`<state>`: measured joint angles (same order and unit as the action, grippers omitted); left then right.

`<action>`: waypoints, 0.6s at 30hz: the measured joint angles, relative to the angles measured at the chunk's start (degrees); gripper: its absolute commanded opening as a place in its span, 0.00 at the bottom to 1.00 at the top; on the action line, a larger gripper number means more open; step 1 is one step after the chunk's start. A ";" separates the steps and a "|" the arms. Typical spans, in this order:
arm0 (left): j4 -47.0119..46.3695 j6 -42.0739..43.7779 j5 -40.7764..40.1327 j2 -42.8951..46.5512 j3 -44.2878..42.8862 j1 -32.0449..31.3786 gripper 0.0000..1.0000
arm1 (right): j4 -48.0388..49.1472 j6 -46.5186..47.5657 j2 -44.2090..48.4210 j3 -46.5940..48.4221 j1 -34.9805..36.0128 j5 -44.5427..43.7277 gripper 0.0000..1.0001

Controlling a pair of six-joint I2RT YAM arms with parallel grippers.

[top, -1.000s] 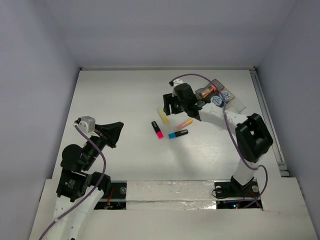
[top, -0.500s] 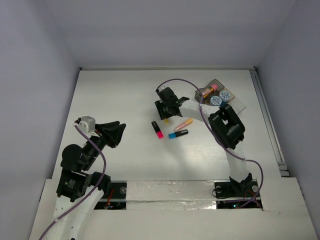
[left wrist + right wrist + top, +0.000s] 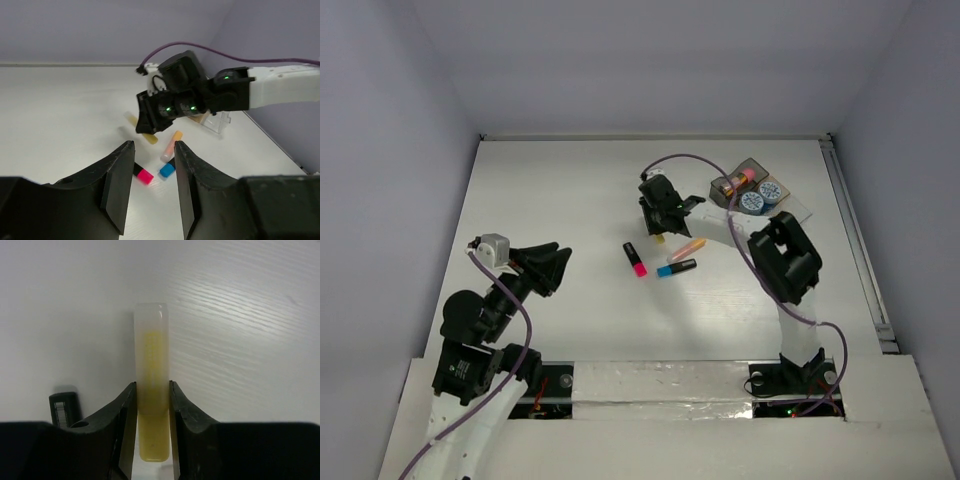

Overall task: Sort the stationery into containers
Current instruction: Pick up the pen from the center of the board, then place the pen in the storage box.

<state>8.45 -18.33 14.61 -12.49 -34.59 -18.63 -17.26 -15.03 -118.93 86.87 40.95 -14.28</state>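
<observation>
The yellow highlighter [image 3: 151, 350] is held just above the white table, and my right gripper [image 3: 152, 395] is shut on it, both jaws pressed to its sides. From the top view the right gripper [image 3: 658, 210] covers almost all of it. Just in front lie the orange highlighter [image 3: 688, 245], the pink-black one [image 3: 635, 259] and the blue-black one [image 3: 676, 267]. The containers [image 3: 790, 212] stand at the back right, holding the pink-capped glue stick [image 3: 735, 182] and two blue-white rolls [image 3: 752, 201]. My left gripper [image 3: 552, 262] hovers at the near left, open and holding nothing.
The right arm's purple cable [image 3: 705, 160] arches over the table between the gripper and the containers. A metal rail [image 3: 855, 250] runs along the table's right edge. The walls close in behind and at both sides.
My right gripper has come down over the yellow highlighter and its jaws have closed on it. The left gripper's jaws have parted; that arm has hardly moved.
</observation>
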 measured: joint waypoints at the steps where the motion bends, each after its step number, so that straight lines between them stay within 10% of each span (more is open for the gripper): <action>1: -0.04 0.00 0.07 0.24 0.00 0.00 0.35 | 0.85 -0.96 2.58 -2.23 0.00 -1.29 0.01; 7: -0.09 0.00 0.98 1.31 0.00 -0.07 0.38 | 5.84 -7.74 25.77 -16.63 -2.58 -7.87 0.00; 18: -0.07 0.00 1.42 5.03 0.00 -3.78 0.39 | 4.57 -17.40 53.44 -38.42 -31.74 -9.29 0.01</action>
<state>8.38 -18.33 16.03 -7.46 -34.59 -22.41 -12.69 -32.42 -65.49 48.45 9.21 -23.57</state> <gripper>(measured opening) 0.386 0.322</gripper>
